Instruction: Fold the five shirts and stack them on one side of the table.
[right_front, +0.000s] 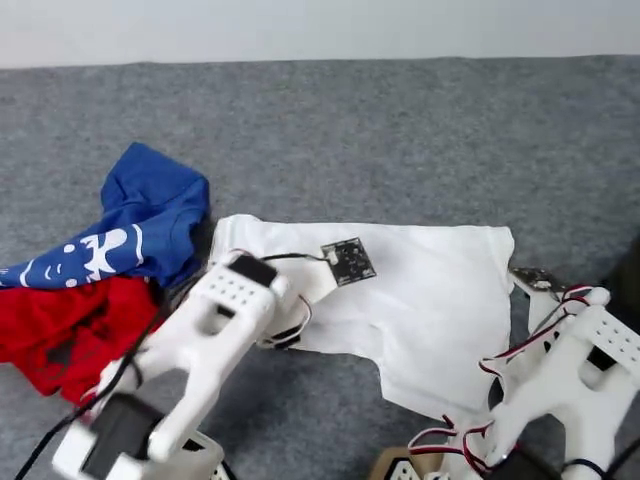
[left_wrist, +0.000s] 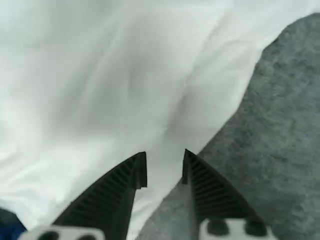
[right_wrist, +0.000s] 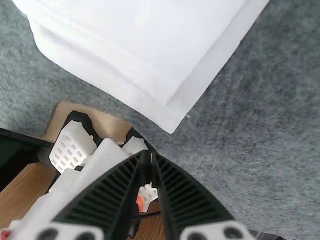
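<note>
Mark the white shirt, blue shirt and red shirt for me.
white shirt (right_front: 430, 290), high view, flat middle of the cloth.
blue shirt (right_front: 150, 195), high view, plain upper part above the print.
red shirt (right_front: 55, 320), high view, middle of the crumpled heap.

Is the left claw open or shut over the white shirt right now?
Open: the left claw has its fingers apart, with white shirt and grey table showing in the gap between them.
</note>
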